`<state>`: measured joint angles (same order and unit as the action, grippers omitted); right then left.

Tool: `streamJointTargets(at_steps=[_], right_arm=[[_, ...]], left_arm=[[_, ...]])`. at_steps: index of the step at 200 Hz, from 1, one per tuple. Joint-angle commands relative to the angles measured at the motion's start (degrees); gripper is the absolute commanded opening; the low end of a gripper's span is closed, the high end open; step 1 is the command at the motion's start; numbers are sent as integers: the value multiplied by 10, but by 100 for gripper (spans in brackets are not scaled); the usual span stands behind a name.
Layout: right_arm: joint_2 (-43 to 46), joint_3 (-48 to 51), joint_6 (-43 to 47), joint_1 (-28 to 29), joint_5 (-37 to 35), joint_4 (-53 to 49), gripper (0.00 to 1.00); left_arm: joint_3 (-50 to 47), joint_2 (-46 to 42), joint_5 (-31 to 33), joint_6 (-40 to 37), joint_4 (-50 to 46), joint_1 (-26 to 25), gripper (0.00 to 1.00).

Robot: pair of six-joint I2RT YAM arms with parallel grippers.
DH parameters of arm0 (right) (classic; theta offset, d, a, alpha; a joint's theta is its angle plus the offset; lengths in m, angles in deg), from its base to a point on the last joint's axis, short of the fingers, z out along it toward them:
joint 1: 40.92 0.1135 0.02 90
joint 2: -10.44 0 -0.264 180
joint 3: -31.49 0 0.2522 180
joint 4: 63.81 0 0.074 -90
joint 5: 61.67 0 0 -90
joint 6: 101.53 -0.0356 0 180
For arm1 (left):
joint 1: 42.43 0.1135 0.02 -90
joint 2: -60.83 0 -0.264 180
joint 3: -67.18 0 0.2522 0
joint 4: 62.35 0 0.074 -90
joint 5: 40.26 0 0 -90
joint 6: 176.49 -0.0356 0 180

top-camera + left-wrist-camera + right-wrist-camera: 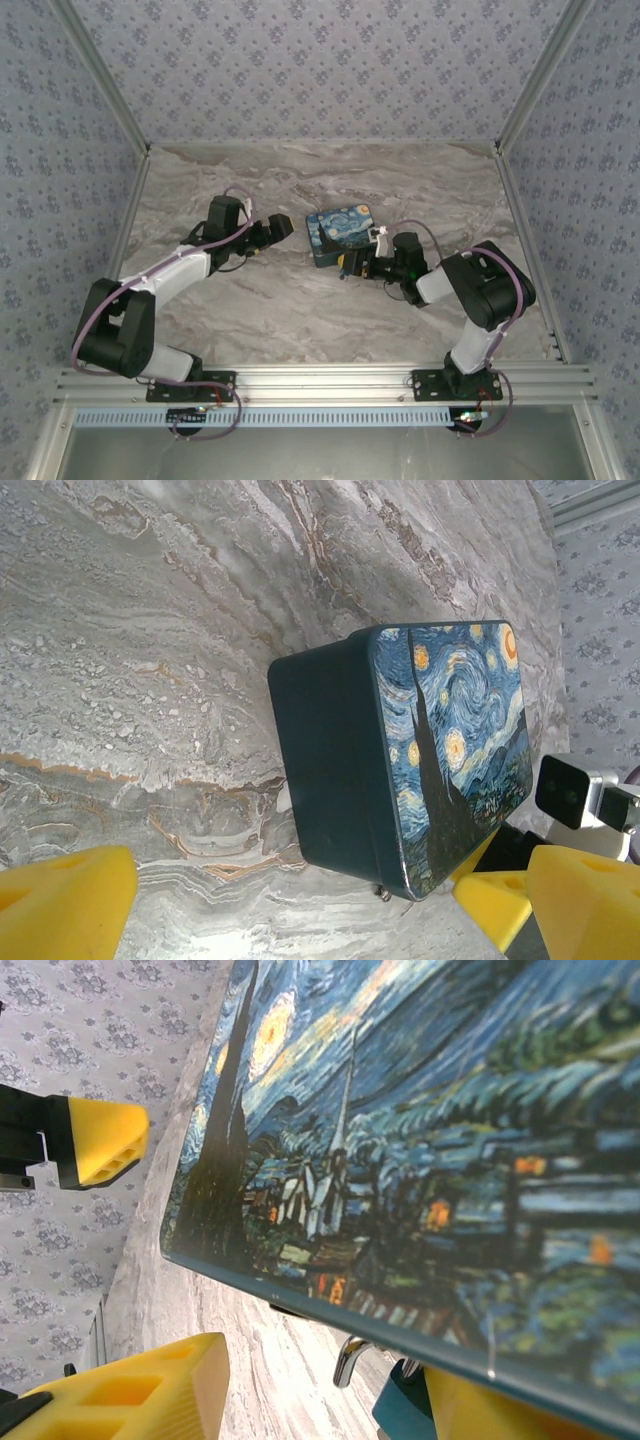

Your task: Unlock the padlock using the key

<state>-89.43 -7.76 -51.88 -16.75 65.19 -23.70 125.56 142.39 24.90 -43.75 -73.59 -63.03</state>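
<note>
- Mostly hidden, the padlock point(398, 1408) peeks from beneath the painted box's point(420, 1140) near edge, mid-surface: silver shackle and a teal corner.
- Right jaws stand apart around it.
- Left jaws gape wide, holding nothing.

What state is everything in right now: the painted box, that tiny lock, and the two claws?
painted box: lid shut, painted side up.
padlock: at the box's front edge, shackle hooked up under the rim; cannot tell if it is locked.
left gripper: wide open, empty, beside the box.
right gripper: open, straddling the padlock, not clamped on it.
</note>
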Motion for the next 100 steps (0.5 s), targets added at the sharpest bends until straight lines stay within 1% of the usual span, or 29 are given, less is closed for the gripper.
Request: streamJointTargets(at_steps=[1,37,77,100], right_arm=[[-8,3,-6,4,5,32,54],[-7,8,-4,2,7,40,49],[-7,14,-1,2,11,46,48],[-8,15,1,2,15,46,45]], left_arm=[[-1,0,-12,3,11,4,99],[-1,1,-12,3,11,4,99],[-1,1,-12,3,11,4,100],[0,4,-13,3,11,4,100]])
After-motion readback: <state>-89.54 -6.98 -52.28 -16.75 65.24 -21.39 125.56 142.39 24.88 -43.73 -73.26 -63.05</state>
